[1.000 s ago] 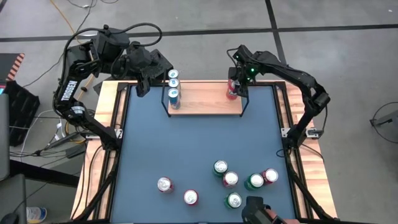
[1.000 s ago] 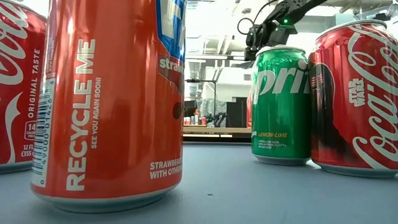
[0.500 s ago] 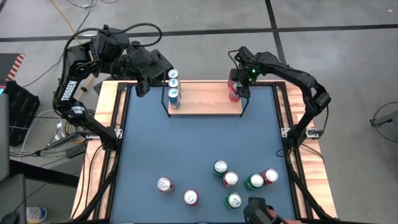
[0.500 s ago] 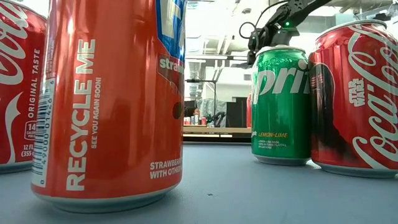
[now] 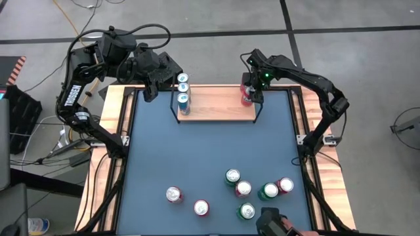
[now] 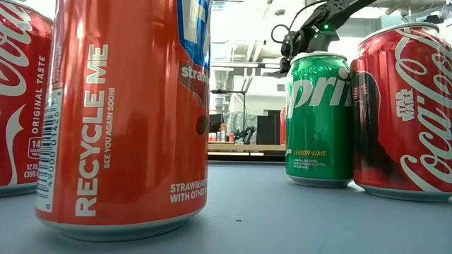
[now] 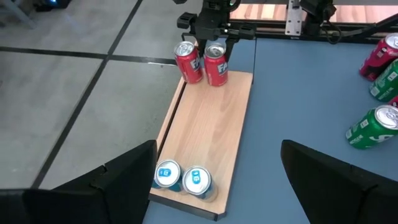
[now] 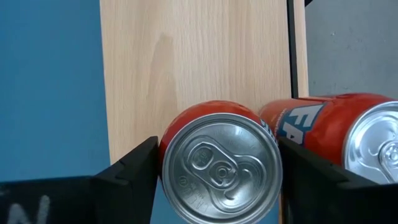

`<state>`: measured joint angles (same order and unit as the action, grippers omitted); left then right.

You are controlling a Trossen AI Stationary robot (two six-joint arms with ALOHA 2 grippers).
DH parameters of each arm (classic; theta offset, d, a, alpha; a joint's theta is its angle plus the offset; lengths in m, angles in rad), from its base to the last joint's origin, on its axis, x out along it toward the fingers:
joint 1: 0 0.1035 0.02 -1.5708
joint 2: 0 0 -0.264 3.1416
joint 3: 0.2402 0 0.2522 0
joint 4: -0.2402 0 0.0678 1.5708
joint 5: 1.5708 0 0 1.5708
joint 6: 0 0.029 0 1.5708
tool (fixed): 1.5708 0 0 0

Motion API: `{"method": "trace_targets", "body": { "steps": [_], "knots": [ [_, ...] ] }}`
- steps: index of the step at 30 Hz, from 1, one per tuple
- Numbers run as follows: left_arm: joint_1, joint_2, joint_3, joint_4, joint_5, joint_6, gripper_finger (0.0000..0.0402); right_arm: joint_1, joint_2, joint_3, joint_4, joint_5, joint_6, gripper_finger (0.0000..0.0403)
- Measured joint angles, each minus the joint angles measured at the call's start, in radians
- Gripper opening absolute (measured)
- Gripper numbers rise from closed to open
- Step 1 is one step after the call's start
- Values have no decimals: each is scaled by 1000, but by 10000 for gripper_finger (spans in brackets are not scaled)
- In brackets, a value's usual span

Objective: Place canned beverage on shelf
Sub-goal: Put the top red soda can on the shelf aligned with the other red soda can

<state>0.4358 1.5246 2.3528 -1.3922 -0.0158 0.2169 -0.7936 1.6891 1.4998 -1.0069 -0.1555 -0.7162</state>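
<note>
— Two red cans on the shelf (image 5: pixel 216 105)?
— Yes, both upright at its right end, side by side and touching or nearly so. The near can (image 8: pixel 219 165) stands between the right gripper's fingers (image 8: pixel 127 180); its neighbour (image 8: pixel 348 134) stands just outside them.
— Right gripper (image 5: pixel 249 86), state?
— Directly over that can, jaws spread, one finger on each side. They seem to stand a sliver clear of the can wall, though the view is too tight to be sure.
— Left gripper (image 5: pixel 152 88)?
— Spread wide, holding nothing, waiting above the far left corner of the table (image 5: pixel 197 151), just beyond the shelf's left end.
— Other stock on the shelf?
— Blue cans (image 7: pixel 183 177), upright, clustered at the left end. Bare wood between them and the red pair.
— Loose stock?
— Seven cans (image 5: pixel 243 189), red and green, upright on the blue top near its front edge, well apart from the shelf.
</note>
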Motion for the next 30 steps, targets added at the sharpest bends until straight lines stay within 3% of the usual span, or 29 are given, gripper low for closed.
{"method": "trace_targets", "body": {
  "steps": [13, 30],
  "knots": [
    [0, 0, 0, 0, 0, 0, 328, 28, 1, -2, 0, 61, -3, 343],
    [0, 0, 0, -1, 0, 0, 328, 63, 0, 25, -5, 87, -31, 335]
  ]
}}
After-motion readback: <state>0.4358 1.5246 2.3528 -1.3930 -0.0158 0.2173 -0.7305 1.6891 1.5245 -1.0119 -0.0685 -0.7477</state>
